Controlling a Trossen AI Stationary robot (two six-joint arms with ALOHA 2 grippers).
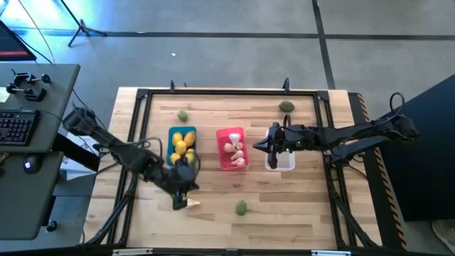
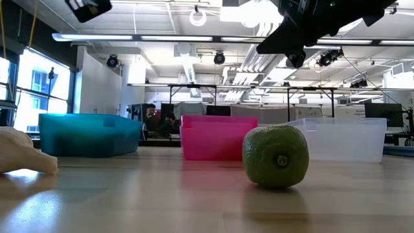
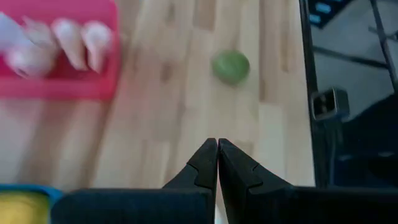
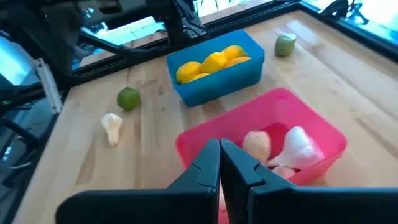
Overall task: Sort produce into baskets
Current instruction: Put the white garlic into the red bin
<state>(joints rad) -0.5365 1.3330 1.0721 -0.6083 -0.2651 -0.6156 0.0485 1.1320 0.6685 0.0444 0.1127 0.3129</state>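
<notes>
The blue basket (image 1: 182, 146) holds yellow lemons (image 4: 213, 61). The pink basket (image 1: 232, 148) holds white garlic bulbs (image 4: 297, 147). The translucent white basket (image 1: 281, 156) stands to its right. Green fruits lie on the table at the far left (image 1: 183, 115), the far right (image 1: 286, 107) and the near middle (image 1: 242, 208). One garlic bulb (image 1: 193, 203) lies on its side beside my left gripper (image 1: 182, 198), which is shut, empty and raised off the table. My right gripper (image 1: 257, 146) is shut and empty, above the gap between the pink and white baskets.
A black metal frame (image 1: 142, 96) runs around the wooden table top. In the low view the near green fruit (image 2: 276, 155) stands in front of the baskets and the loose garlic bulb (image 2: 19, 158) lies at the left. Bare wood shows along the near edge.
</notes>
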